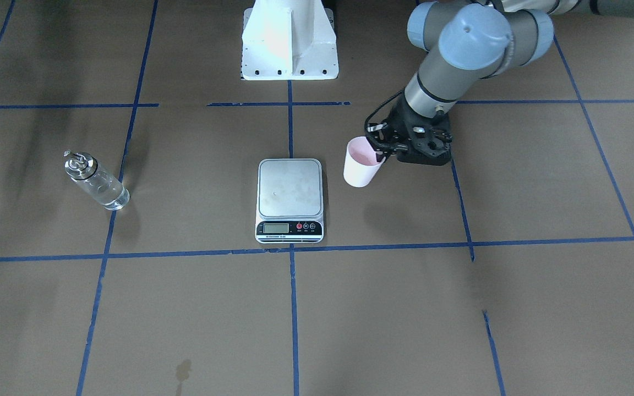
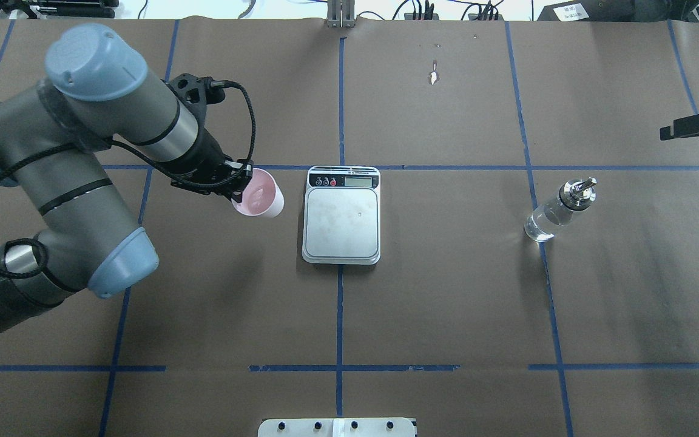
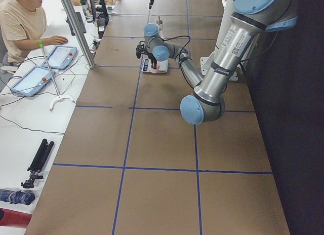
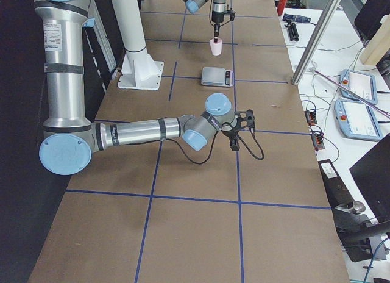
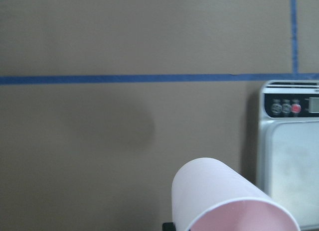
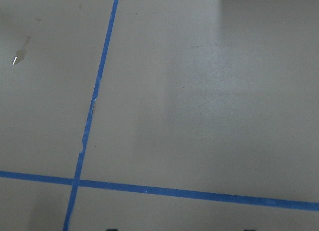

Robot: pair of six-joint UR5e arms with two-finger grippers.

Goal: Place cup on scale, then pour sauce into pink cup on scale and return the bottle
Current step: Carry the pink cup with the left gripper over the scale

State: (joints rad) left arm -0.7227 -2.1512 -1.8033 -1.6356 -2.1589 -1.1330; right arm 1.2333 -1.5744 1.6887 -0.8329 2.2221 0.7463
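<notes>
Starting at the left of your overhead view, the left arm reaches in over the table [image 2: 446, 303] and its left gripper [image 2: 241, 187] has its jaws clamped on the near rim of the cup [image 2: 260, 195], one finger inside the pink interior and one on the pale outer wall. The cup's mouth faces up. Its shadow falls apart from it on the brown paper, so you can read it as held clear of the table. It hangs just beside the left edge of the scale [image 2: 341, 221], not over the platform.

The scale sits at the middle of the table on a blue tape line, with its display strip on the far side from the robot.

Further right, well apart from the scale, the bottle [image 2: 554, 212] stands on another blue line with its metal spout on top, and the clear sauce [image 2: 539, 227] shows through the glass.

At the far right edge, beyond the bottle, the right gripper [image 2: 677, 130] hangs over bare table. In its wrist view you see only two dark fingertip slivers, set apart, so its jaws are spread with nothing between them
</notes>
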